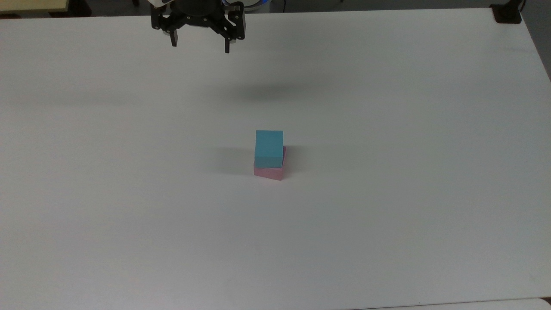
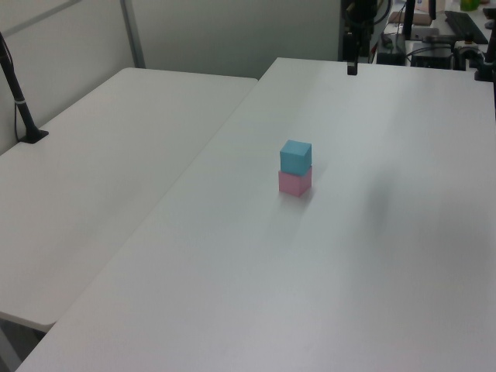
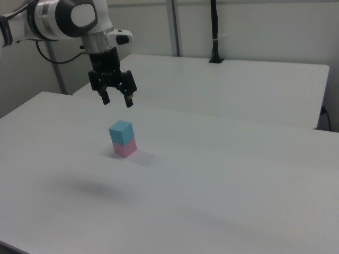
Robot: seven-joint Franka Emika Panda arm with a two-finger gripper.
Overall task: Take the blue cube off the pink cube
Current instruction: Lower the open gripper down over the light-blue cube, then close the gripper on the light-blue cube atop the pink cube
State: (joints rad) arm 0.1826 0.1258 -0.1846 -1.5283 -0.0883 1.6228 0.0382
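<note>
Two cubes sit stacked near the middle of the white table in the top view: the blue cube rests on the pink cube, turned slightly so that a strip of pink shows along the top view's right and along the near side. The stack stands well apart from every edge of the table. My gripper hangs over the far edge, toward the top view's left of the stack, with its two fingers spread wide and nothing between them. A soft shadow lies on the table between my gripper and the cubes.

From the left view, the blue cube sits squarely on the pink cube, about midway along the table, closer to the table's edge on the left view's left than to its opposite edge. A second white table adjoins it on the left view's left, with a dark post standing partway along its left edge.

In the right view, my gripper hovers above the table, higher than the stack and toward the right view's upper left of it, fingers open and pointing down. The blue cube tops the pink cube, both untouched by my fingers.
</note>
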